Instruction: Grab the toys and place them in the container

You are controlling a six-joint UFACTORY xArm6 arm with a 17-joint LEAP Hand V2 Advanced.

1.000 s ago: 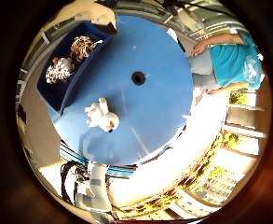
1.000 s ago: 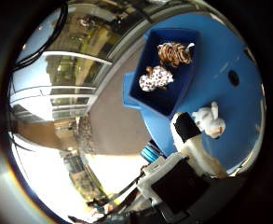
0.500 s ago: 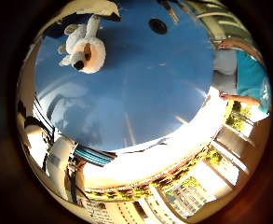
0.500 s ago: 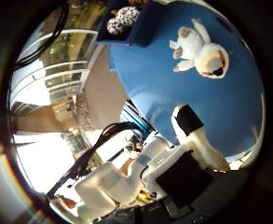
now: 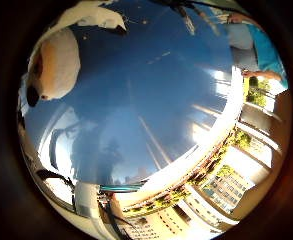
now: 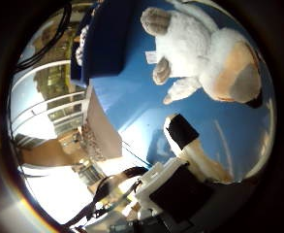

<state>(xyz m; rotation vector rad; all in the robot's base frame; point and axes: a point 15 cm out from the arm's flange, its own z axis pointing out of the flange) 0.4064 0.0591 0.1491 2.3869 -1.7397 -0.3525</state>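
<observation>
Blue round table (image 5: 151, 100) carries a plush dog (image 6: 204, 58) beside a blue bin (image 6: 107, 39).

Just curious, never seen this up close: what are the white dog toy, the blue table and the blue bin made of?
White dog toy: soft plush by the look, fuzzy pile, tan face patch. Blue table: smooth and hard, glossy, it mirrors sunlight; plastic or painted metal, can't tell which. Blue bin: looks like rigid plastic, duller sheen.
</observation>
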